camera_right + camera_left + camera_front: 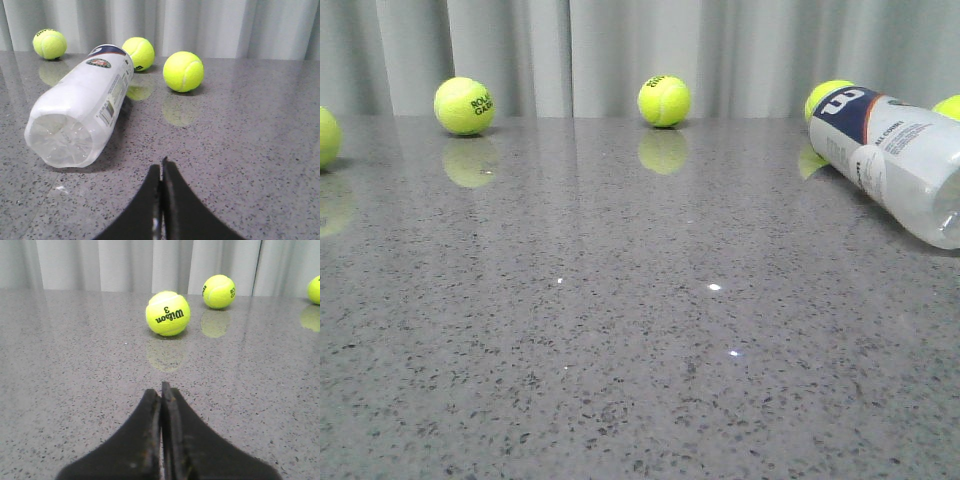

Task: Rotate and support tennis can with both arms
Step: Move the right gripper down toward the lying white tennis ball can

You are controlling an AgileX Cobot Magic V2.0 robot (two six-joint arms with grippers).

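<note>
- At the far left edge of the front view we see a tennis ball (325, 136) cut by the frame, on the grey speckled table (620, 330).
- Further right, in the upper left, sits a second ball (465, 105) with dark lettering, and near the upper centre a third ball (664, 100), both close to the pale curtain (620, 50).
- At the right edge of the front view the tennis can (900, 160) lies on its side, navy panel end toward the curtain, its clear end running out of frame at the right; 2 more balls peek from behind it.
- Neither arm shows in the front view.
- In the left wrist view, the left gripper (161, 390) is held low over the table, its 2 black fingers pressed together with nothing between them, pointing at a lettered ball (168, 313) ahead.
- In the right wrist view, the right gripper (161, 167) is likewise closed and empty, low over the table, with the can's clear base at the left of that frame, apart from the fingertips.
</note>
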